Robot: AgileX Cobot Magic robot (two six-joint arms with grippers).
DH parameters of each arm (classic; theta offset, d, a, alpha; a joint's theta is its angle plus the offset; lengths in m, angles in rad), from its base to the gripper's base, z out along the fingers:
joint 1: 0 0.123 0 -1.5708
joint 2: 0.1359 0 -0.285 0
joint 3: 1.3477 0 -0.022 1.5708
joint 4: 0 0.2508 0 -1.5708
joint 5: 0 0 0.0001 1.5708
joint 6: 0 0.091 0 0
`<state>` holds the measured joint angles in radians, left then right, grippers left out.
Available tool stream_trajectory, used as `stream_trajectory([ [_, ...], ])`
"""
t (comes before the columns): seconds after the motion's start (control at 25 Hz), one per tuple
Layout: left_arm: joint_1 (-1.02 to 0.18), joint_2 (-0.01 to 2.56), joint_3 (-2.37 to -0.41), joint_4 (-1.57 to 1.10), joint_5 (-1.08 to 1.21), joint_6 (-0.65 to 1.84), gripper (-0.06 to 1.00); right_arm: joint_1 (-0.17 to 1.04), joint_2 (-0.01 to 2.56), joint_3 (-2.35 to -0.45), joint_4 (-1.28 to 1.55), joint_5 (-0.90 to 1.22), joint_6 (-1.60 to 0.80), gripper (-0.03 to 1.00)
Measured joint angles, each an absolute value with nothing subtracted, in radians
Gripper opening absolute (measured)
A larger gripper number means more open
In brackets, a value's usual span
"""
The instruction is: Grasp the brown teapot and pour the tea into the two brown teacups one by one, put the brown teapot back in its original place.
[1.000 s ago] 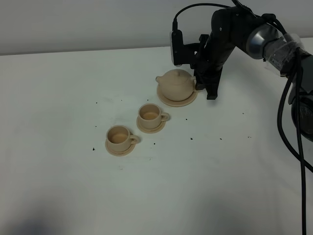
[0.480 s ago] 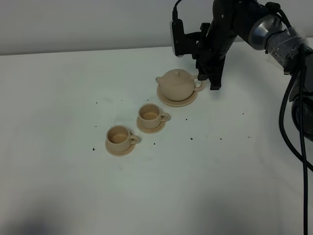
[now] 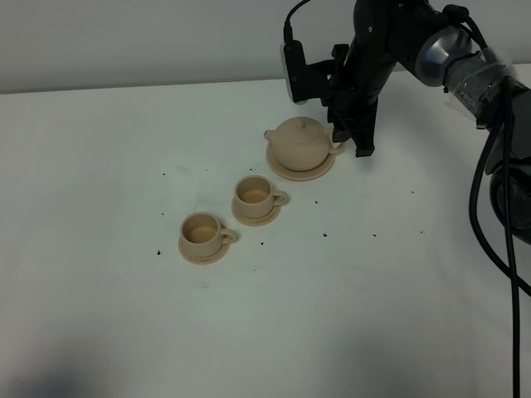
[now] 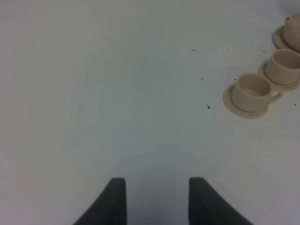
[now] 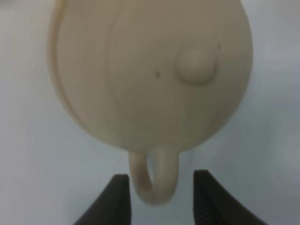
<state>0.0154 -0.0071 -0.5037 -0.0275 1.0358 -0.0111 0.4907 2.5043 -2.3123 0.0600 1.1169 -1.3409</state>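
Tabletop, white and matte, fills nearly the whole high view, peppered with a few dark specks. A pale grey wall runs behind its far edge. Black cables hang at 3 o'clock.

The brown teapot sits upright on its wide saucer, at about 1 o'clock from the table's middle. Its long axis, spout to handle, runs roughly 9 to 3 o'clock, with the spout towards 9 and the loop handle towards 3. The two teacups stand on their small saucers in a diagonal line falling away towards 7 o'clock: the nearer cup to the pot, then the farther one. Both cup handles point to 3 o'clock.

The right gripper hangs at the pot's handle side. In the right wrist view its jaws are parted, one dark finger on either side of the handle, with a gap showing on each side. That view is blurred and crops the pot's body.

The left gripper has its jaws apart over bare table. The teapot is cut off at the edge of its view.
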Motion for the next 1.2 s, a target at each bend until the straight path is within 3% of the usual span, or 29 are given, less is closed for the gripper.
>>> stream_trajectory([
  [1.2, 0.015, -0.007, -0.504, -0.027, 1.036, -0.011, 0.37, 0.499, 2.532, -2.313, 0.054, 1.066, -1.364, 0.32],
])
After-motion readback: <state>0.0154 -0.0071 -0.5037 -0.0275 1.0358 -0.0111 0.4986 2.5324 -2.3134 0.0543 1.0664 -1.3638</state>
